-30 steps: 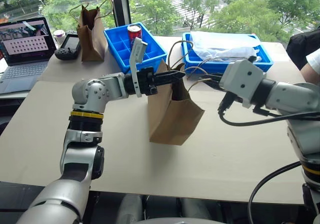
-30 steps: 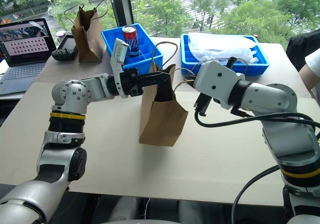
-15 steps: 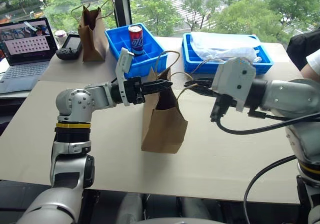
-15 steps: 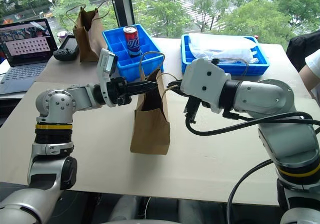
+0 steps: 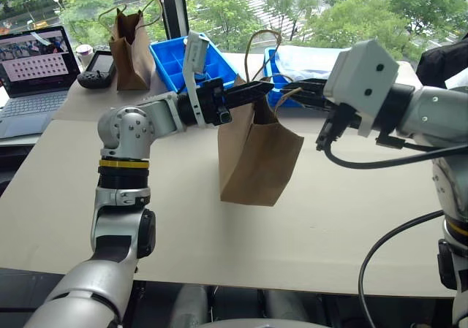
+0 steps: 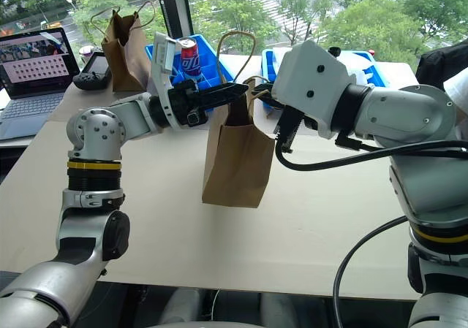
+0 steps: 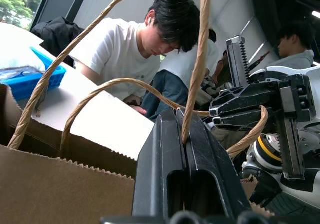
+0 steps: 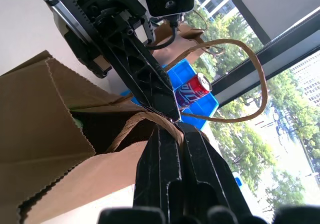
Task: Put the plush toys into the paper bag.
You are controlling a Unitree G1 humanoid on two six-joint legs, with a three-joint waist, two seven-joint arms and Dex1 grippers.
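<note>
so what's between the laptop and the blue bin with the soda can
In the left eye view, a black handheld controller and a small darker paper bag stand between the laptop and the blue bin.

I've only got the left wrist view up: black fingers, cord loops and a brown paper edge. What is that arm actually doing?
Observer: The left gripper is shut on one cord handle of the paper bag, which hangs below it over the table.
Operator: And the other claw opposite?
Observer: That is the right gripper, shut on the bag's other handle, so the bag hangs between the two arms.
Operator: Anything inside the bag?
Observer: The right wrist view looks into the mouth. It is mostly dark, with a sliver of green near the rim, and I cannot tell what that is.
</note>
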